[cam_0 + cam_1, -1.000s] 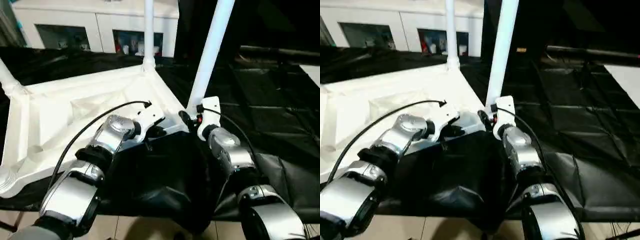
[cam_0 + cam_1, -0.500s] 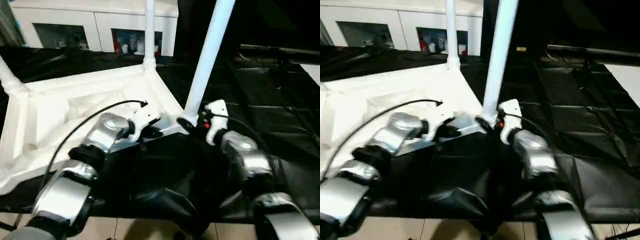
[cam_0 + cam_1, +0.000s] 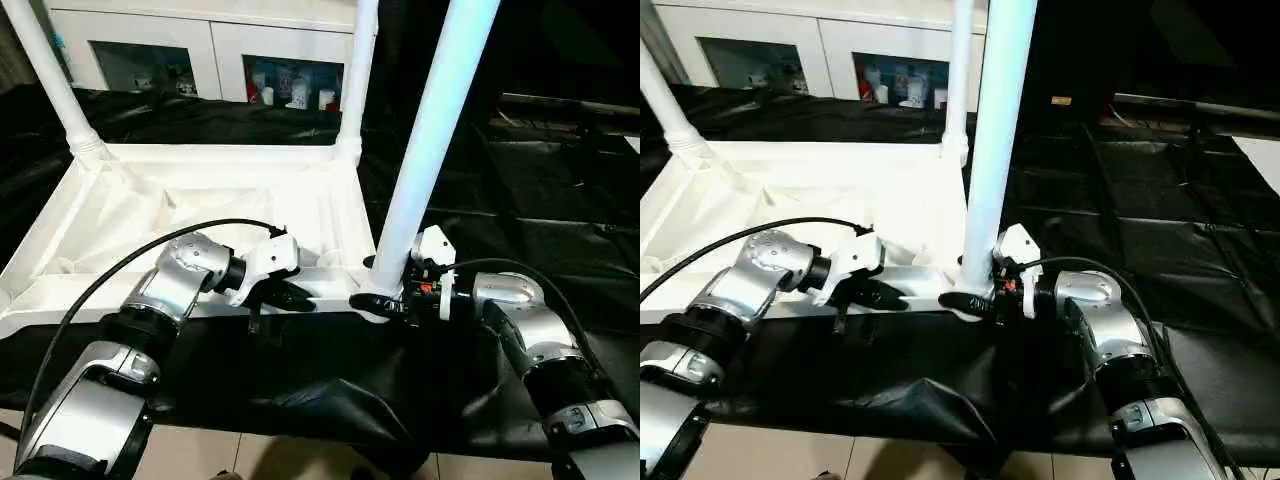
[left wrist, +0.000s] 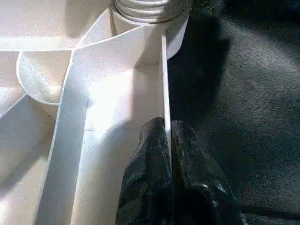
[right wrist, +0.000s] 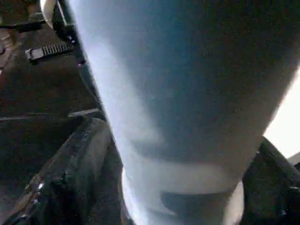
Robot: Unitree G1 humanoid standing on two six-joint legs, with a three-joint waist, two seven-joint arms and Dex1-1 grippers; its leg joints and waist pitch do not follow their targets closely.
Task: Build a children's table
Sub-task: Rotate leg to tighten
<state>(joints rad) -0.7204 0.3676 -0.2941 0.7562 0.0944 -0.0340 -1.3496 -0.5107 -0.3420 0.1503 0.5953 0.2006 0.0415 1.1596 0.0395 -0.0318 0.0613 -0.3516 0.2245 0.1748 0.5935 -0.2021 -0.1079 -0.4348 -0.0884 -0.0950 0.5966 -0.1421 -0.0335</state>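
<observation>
The white children's table top (image 3: 150, 200) lies upside down on the black-draped work table. Three white legs stand up from its corners: the back left leg (image 3: 50, 80), the back right leg (image 3: 358, 70) and the near right leg (image 3: 430, 150). My left gripper (image 3: 285, 297) is shut on the thin near rim (image 4: 165, 84) of the top, pinched between both fingers (image 4: 150, 159). My right gripper (image 3: 975, 295) reaches in from the right at the foot of the near right leg (image 5: 187, 93), where it enters the corner socket. Its fingers (image 5: 79, 159) stand open on either side of the leg.
A white cabinet (image 3: 200, 40) with small items on its shelves stands behind the work table. Black cloth (image 3: 320, 400) hangs in folds over the near edge, with pale floor below. A black cable (image 3: 150, 250) loops from my left wrist. More black sheeting (image 3: 540, 200) spreads to the right.
The top has turned and sits squarer to the table edge. My right wrist has turned but is still to the right of the near right leg's foot. My left gripper keeps its hold on the rim.
</observation>
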